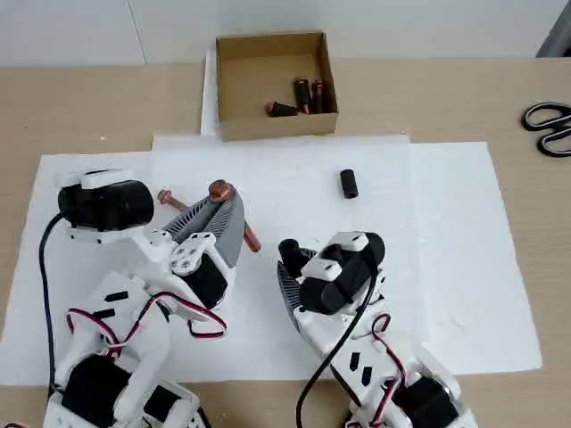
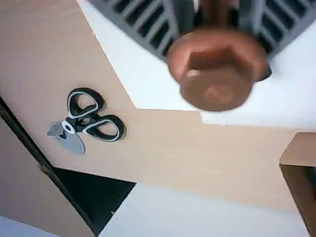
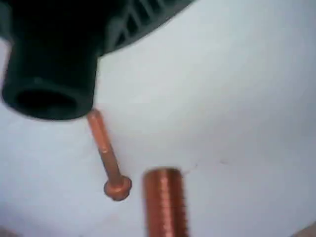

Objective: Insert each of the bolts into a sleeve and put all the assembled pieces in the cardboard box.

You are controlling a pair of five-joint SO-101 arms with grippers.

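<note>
My left gripper (image 1: pixel 221 203) is shut on a copper bolt (image 1: pixel 220 190); its hex head (image 2: pixel 215 69) points up and its threaded end (image 1: pixel 252 239) sticks out toward the right arm. My right gripper (image 1: pixel 288 259) is shut on a black sleeve (image 3: pixel 49 64), whose open end faces that bolt's threaded tip (image 3: pixel 165 205) with a gap between them. A second bolt (image 1: pixel 169 200) lies on the white paper by the left arm. A loose black sleeve (image 1: pixel 349 184) lies further back on the paper. The cardboard box (image 1: pixel 234 89) at the back holds assembled pieces (image 1: pixel 303 96).
White paper sheets (image 1: pixel 446 250) cover the middle of the wooden table. Black-handled scissors (image 1: pixel 549 127) lie at the far right edge. The paper to the right of the right arm is free.
</note>
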